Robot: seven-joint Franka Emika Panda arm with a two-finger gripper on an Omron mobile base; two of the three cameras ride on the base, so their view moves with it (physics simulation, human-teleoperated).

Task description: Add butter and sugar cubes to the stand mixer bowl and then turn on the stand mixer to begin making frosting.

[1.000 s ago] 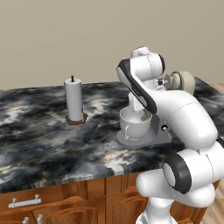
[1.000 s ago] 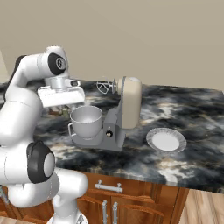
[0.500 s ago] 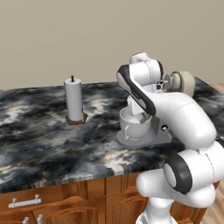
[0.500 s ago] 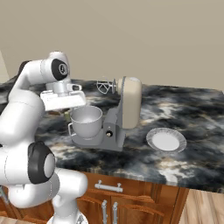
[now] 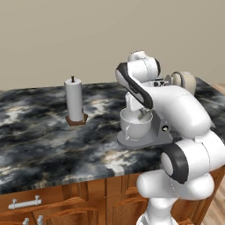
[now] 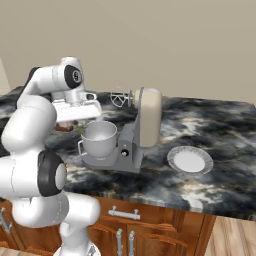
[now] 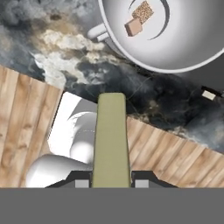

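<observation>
My gripper (image 7: 111,183) is shut on the butter (image 7: 111,140), a yellowish stick that stands out from between the fingers. The stand mixer bowl (image 7: 183,48) lies ahead of the butter's tip, with two tan sugar cubes (image 7: 139,19) on its bottom and its handle (image 7: 98,33) toward me. From the right base view the hand (image 6: 77,111) hangs just left of the bowl (image 6: 99,139), above its rim. The bowl (image 5: 137,124) sits on the stand mixer's grey base (image 5: 145,139). The cream head (image 6: 149,116) is tilted back, with the whisk (image 6: 120,98) raised.
A white paper-towel roll (image 5: 74,100) stands on the dark marble counter, left of the mixer. A round white plate (image 6: 190,160) lies to the mixer's right. The counter's front edge and the wooden floor (image 7: 26,122) show below the hand.
The hand has shifted slightly nearer the bowl's rim, still holding the butter. Mixer, bowl and cubes have not moved.
</observation>
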